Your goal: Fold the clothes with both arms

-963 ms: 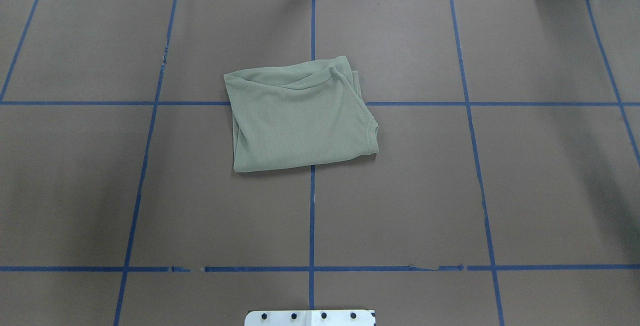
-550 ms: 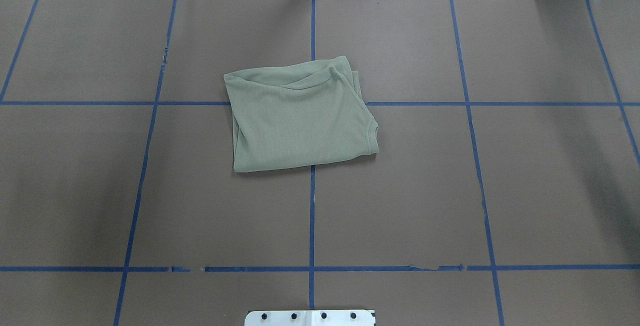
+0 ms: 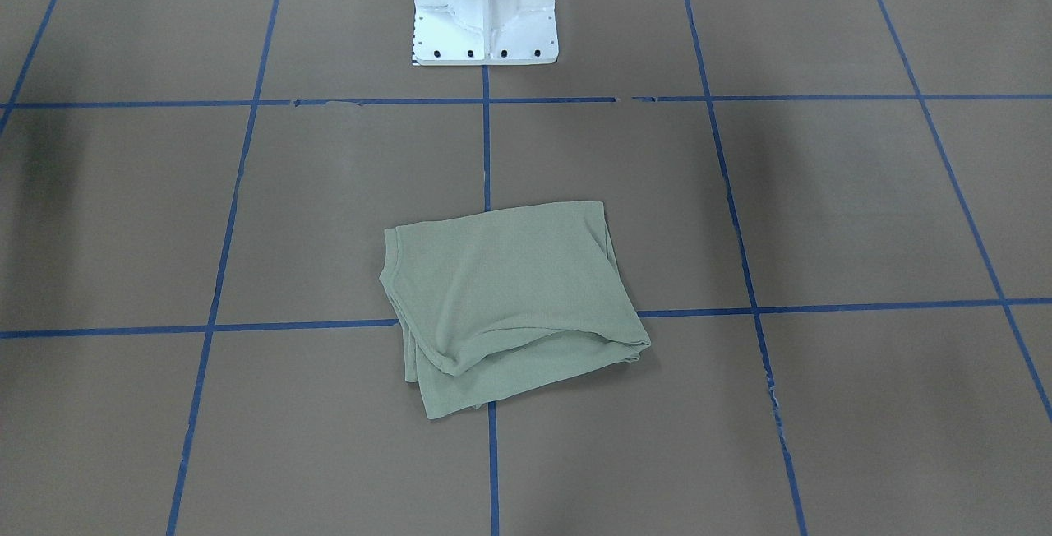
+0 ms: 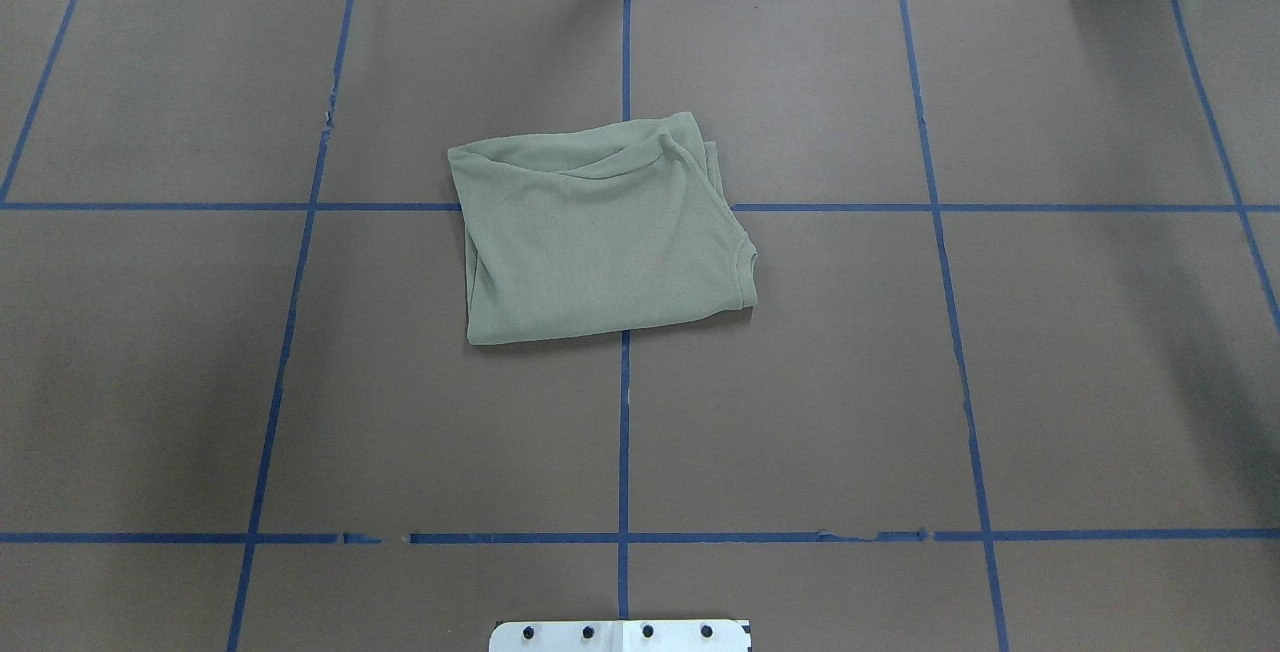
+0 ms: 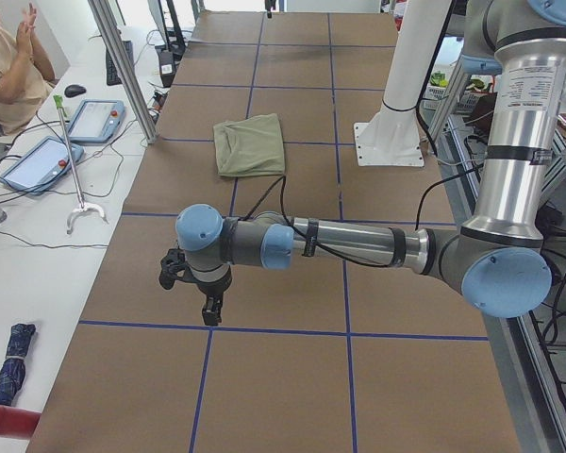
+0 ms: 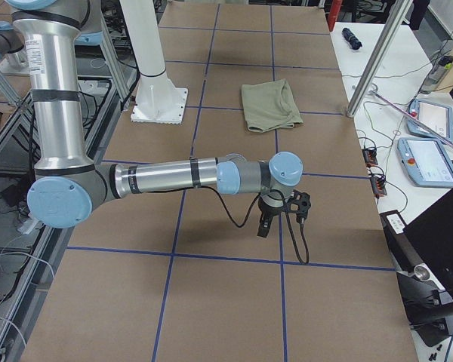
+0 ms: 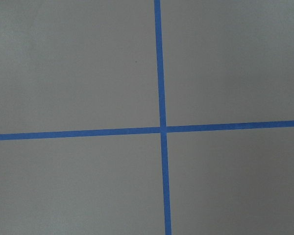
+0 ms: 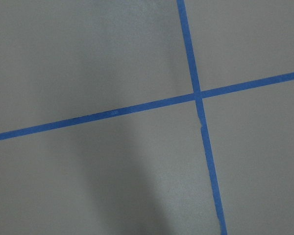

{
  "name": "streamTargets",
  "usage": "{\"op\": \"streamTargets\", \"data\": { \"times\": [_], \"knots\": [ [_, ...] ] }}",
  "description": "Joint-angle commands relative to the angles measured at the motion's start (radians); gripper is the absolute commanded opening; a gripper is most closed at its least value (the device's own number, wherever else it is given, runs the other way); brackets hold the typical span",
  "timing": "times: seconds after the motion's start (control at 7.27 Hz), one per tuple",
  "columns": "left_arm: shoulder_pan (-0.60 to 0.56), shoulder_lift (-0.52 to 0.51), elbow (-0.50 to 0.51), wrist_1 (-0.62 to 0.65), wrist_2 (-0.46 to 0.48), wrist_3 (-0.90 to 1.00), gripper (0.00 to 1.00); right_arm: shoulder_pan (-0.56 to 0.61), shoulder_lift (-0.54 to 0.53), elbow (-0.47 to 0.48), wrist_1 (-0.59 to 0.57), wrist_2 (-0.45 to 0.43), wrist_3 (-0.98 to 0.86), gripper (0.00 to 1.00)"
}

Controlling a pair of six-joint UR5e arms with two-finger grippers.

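Left side. The left arm reaches out level over the table, forearm horizontal, wrist turned down. The left gripper hangs above bare brown surface, close to a blue tape line, towards the table's end on the robot's left. It shows only in the side view, so I cannot tell whether its jaws are parted or closed. Its wrist camera sees only brown surface and a tape crossing, with no cloth. A seated person is at the white bench beside the table.

Centre. The shirt lies flat on the table, folded into a roughly square packet. It straddles the centre tape line where the far cross line meets it, with slightly more cloth on the robot's left. The loose stacked layers face away from the white pedestal base. Nothing touches the shirt. Seen from the left end, the shirt is well apart from the left gripper, farther along the table.

Right side. The right arm mirrors the left: forearm level, wrist down. The right gripper hangs over bare surface, well apart from the shirt. Jaw state: cannot tell. Its wrist camera shows a tape crossing only.
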Motion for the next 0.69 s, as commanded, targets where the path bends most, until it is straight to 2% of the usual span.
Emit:
{"op": "streamTargets", "data": {
  "times": [0.0, 0.14, 0.28, 0.55],
  "knots": [
    [0.0, -0.001, -0.006, 0.0, 0.0, 0.0, 1.0, -0.001, 0.0, 0.002, 0.0, 0.0, 0.0, 1.0],
    [0.0, -0.008, -0.027, 0.0, 0.0, -0.004, 1.0, 0.0, 0.003, 0.007, -0.002, 0.029, 0.002, 1.0],
    [0.0, -0.01, -0.061, 0.004, 0.0, -0.007, 1.0, 0.0, 0.0, 0.005, 0.0, 0.104, 0.002, 1.0],
    [0.0, -0.039, -0.061, 0.001, -0.002, -0.007, 1.0, -0.001, 0.015, 0.022, 0.003, 0.115, 0.0, 1.0]
  ]
}}
